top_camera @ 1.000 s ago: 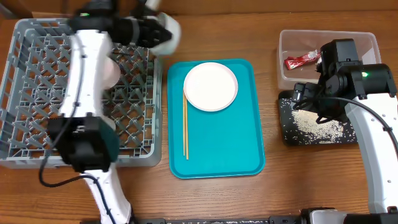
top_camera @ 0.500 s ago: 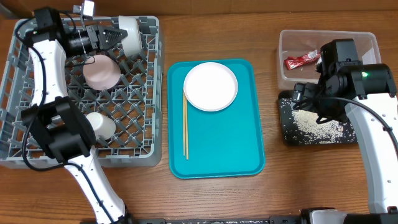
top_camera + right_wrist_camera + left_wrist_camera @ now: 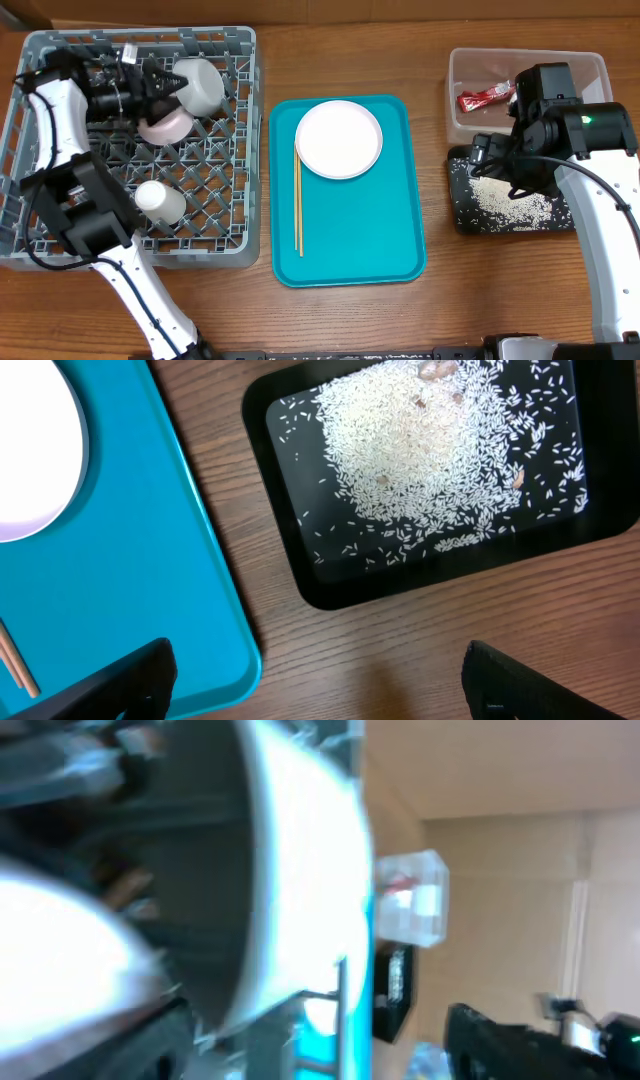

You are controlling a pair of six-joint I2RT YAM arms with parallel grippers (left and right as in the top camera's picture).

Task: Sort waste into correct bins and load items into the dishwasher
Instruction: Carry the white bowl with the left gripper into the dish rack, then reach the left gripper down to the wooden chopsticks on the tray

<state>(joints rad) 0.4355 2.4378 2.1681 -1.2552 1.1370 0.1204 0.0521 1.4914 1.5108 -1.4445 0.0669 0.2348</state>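
Observation:
The grey dish rack [image 3: 60, 215] fills the left of the table. The pale grey bowl [image 3: 200, 85] lies on its side in the rack's back part, above the pinkish-white bowl [image 3: 165, 127]. The small white cup [image 3: 160, 202] stands nearer the front. My left gripper [image 3: 160, 88] is at the grey bowl [image 3: 290, 870], jaws wide apart in the blurred left wrist view. The white plate [image 3: 338, 138] and chopsticks [image 3: 298, 200] rest on the teal tray [image 3: 350, 240]. My right gripper [image 3: 320, 690] hangs open over the black tray [image 3: 330, 585] of rice [image 3: 430, 450].
The clear tub [image 3: 590, 75] at the back right holds the red wrapper [image 3: 485, 97]. The black tray [image 3: 460, 215] sits just in front of it, partly under my right arm. A strip of bare wood separates the teal tray from the bins.
My left arm carried the grey bowl from past the rack's back right corner into the rack, then its jaws came apart. The right arm has not moved.

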